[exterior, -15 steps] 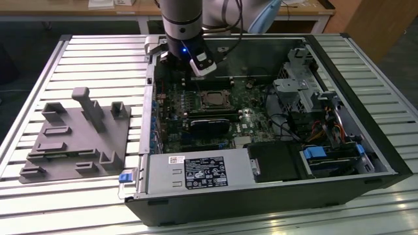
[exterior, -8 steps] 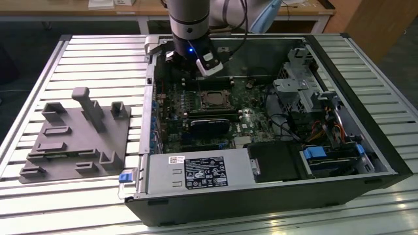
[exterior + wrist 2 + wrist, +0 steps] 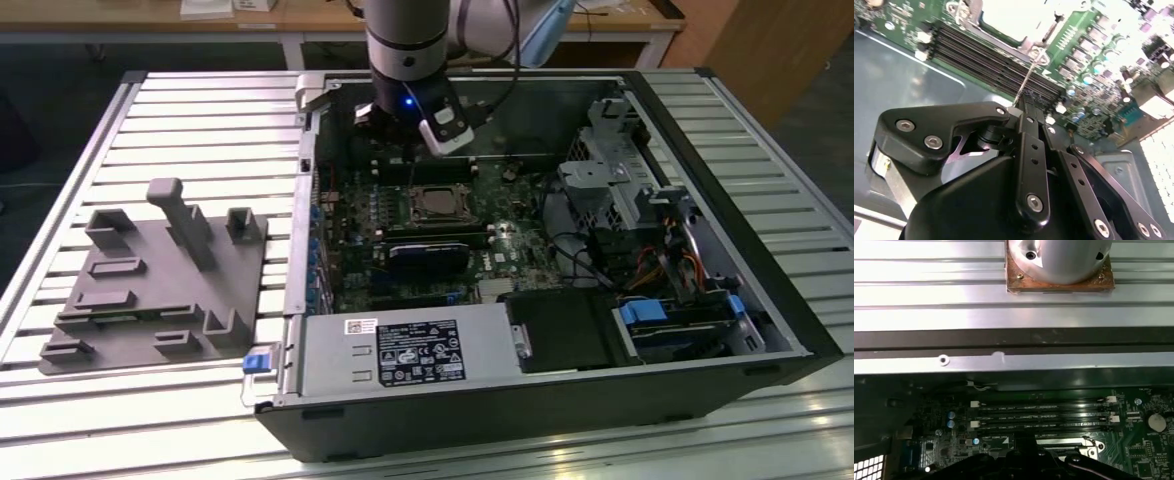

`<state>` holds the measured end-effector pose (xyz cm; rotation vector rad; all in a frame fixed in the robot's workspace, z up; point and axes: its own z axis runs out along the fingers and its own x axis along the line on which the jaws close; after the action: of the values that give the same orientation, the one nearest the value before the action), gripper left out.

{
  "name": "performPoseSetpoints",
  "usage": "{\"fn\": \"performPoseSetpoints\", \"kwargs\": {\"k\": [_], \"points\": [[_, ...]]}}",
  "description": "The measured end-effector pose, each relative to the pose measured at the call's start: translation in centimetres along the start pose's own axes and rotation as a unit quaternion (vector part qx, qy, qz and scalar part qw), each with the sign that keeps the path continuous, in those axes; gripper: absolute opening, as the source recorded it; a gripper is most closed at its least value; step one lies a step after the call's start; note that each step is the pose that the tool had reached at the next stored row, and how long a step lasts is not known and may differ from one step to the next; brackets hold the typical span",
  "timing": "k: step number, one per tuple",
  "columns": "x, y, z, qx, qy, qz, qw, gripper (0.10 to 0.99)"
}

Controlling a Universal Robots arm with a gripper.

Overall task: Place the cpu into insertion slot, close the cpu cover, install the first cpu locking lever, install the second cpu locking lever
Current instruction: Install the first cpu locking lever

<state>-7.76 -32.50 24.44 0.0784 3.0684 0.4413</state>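
The cpu (image 3: pixel 434 206) looks in place. The gripper (image 3: pixel 1023 100) pinches the thin lever (image 3: pixel 1029 75). If the lever slips out, it could spring back and leave the cpu loose.

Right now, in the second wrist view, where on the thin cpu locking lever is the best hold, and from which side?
Probably its free end: the cpu locking lever is a thin bare rod that runs from the insertion slot out over the memory slots, so pinch the tip across the rod, coming from the memory-slot side, where the gripper sits at it.
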Motion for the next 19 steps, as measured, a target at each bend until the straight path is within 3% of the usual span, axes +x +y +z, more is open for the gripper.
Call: {"fn": "performPoseSetpoints", "kwargs": {"k": [3, 10, 12, 15, 19], "points": [[-0.47, 0.02, 0.02, 0.0, 0.0001, 0.0, 1.0, 0.106], [-0.51, 0.03, 0.04, 0.0009, -0.0007, 0.0, 1.0, 0.106], [-0.5, 0.02, 0.04, 0.0076, -0.0048, -0.001, 1.0, 0.106], [-0.5, 0.0, 0.09, 0.0186, -0.0154, -0.003, 0.9997, 0.106], [-0.49, -0.05, 0.26, 0.0208, -0.0307, -0.005, 0.9993, 0.106]]}}
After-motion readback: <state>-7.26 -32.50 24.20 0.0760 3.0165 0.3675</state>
